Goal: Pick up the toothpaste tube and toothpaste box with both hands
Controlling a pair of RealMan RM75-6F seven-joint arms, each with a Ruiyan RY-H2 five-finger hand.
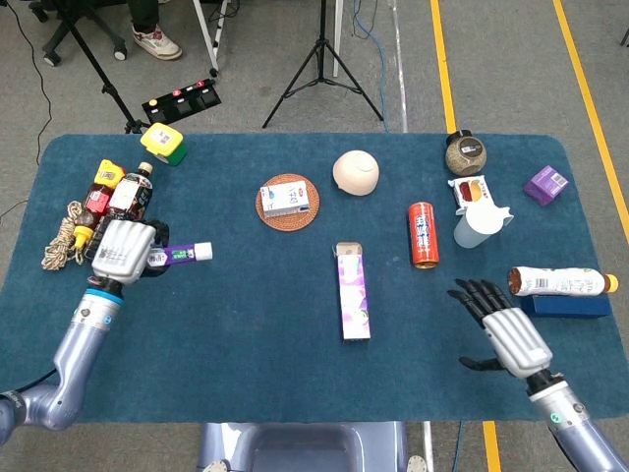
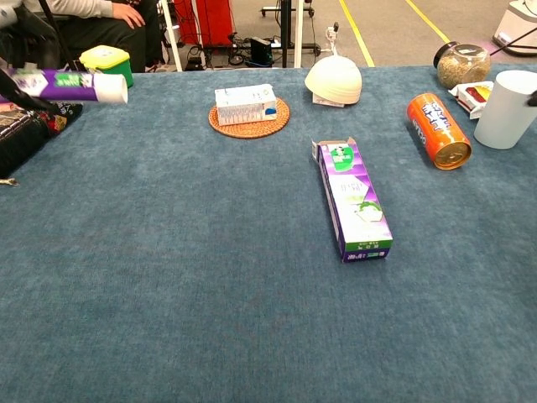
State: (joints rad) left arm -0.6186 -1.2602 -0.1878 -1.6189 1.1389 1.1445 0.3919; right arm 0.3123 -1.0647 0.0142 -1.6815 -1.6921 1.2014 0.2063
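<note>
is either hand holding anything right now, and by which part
The left hand holds the toothpaste tube by its tail end, cap end sticking out. The right hand is open and holds nothing.

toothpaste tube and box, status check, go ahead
Left hand grips toothpaste tube, lifted. Right hand open, short of toothpaste box. Box flat on table, path clear.

1. The surface is covered in matt, felt-like blue cloth.
2. The toothpaste box looks like glossy printed card.
3. The can is shiny orange metal.
4. The coaster looks woven.
5. The left hand has a silver-grey, smooth shell.
</note>
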